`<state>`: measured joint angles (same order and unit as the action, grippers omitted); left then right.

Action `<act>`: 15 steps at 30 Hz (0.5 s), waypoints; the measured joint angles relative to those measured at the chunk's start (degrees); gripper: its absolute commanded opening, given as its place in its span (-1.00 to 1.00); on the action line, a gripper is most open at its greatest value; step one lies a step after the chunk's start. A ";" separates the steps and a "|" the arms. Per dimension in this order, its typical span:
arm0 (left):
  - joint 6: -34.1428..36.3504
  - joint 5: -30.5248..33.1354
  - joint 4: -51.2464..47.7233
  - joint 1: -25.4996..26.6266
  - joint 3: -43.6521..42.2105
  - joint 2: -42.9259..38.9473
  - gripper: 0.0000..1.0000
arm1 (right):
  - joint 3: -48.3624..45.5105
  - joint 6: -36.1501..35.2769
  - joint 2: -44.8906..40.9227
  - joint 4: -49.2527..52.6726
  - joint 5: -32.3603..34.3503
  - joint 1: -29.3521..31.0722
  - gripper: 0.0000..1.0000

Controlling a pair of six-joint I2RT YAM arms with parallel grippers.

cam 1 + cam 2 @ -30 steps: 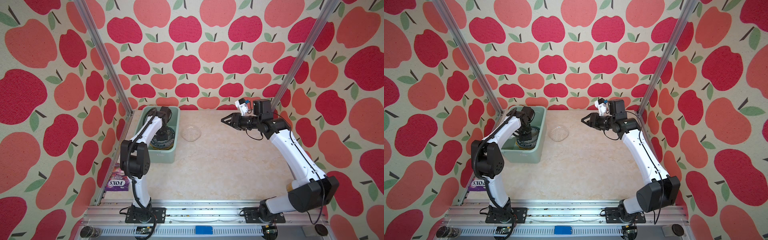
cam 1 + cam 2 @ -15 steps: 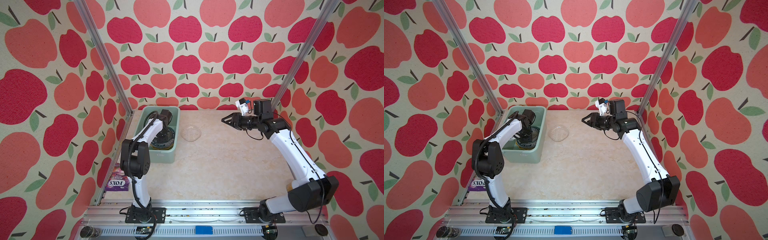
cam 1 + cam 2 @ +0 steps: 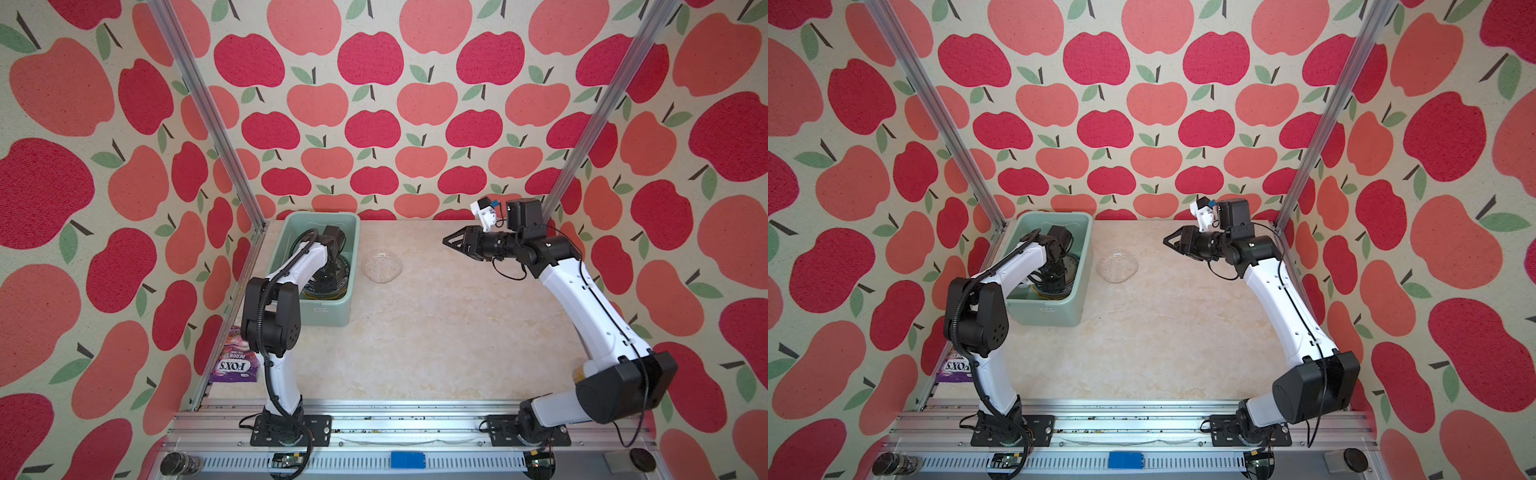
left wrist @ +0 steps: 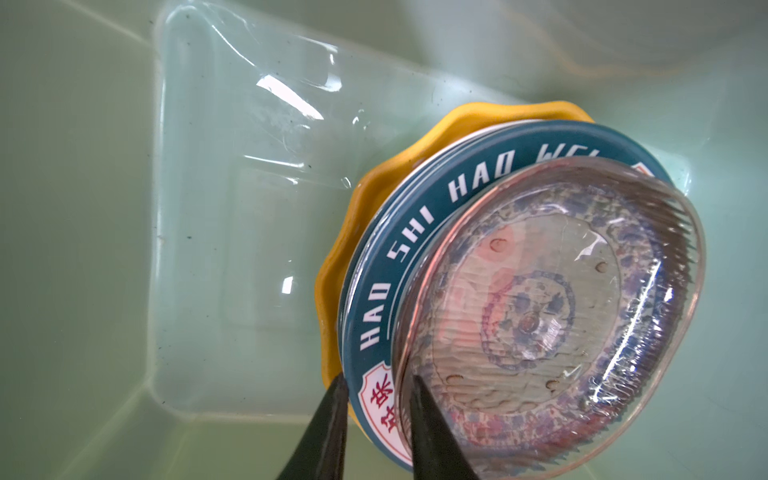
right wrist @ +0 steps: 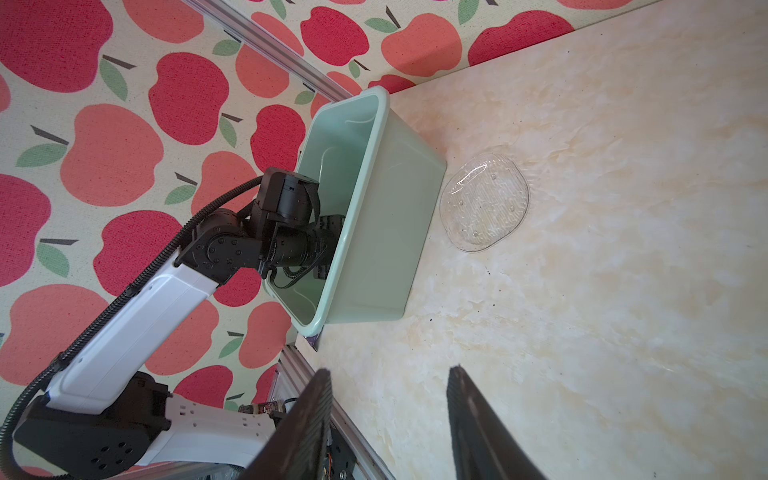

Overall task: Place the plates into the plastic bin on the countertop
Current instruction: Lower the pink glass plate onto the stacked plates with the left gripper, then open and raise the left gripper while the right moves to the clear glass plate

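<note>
Plates (image 3: 1072, 266) lie stacked at the near end of the plastic bin (image 3: 324, 316), which stands at the far left corner of the countertop (image 3: 415, 332), its long side along the left edge. In the left wrist view the stack rests on the bin floor. A yellow scalloped plate (image 4: 374, 183) is at the bottom, and above it is a white plate with a teal lettered rim (image 4: 374, 299). On top sits a ribbed glass plate (image 4: 673, 266), and a blue-patterned plate (image 4: 528, 322) shows through it.

The left gripper (image 4: 377, 378) reaches down into the bin. Its jaws are parted, with the edge of the glass plate and the lettered rim between them. One fingertip (image 4: 332, 415) is outside the stack and the other lies over the glass plate's rim. I cannot tell whether either pad touches the plates.

A clear glass plate (image 3: 381, 266) lies flat on the countertop just beside the bin's right wall, towards the far edge, apart from both grippers.

The right gripper (image 3: 446, 242) hangs in the air over the far right part of the countertop, pointing towards the bin. Its jaws are apart and nothing is between them.

A purple sweet bag (image 3: 235, 365) lies at the left edge, near the near left corner.
</note>
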<state>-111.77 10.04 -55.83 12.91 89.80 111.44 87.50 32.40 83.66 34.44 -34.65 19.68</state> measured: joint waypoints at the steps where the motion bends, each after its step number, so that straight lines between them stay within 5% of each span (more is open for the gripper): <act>1: -0.07 0.02 0.02 0.00 0.02 0.00 -0.10 | 0.00 0.00 0.00 0.00 0.00 0.00 -0.04; 9: 1.81 -0.22 -0.52 0.00 2.71 0.00 0.71 | 0.24 -0.50 0.22 1.22 0.26 0.00 -0.03; 15: 5.70 -0.17 -1.38 0.00 5.84 -1.49 0.90 | 0.55 -1.29 1.09 3.30 2.69 0.02 -0.01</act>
<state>-106.06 9.87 -57.21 12.91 95.64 109.95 88.05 31.11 84.75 37.74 -31.97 19.70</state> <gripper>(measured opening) 0.933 0.487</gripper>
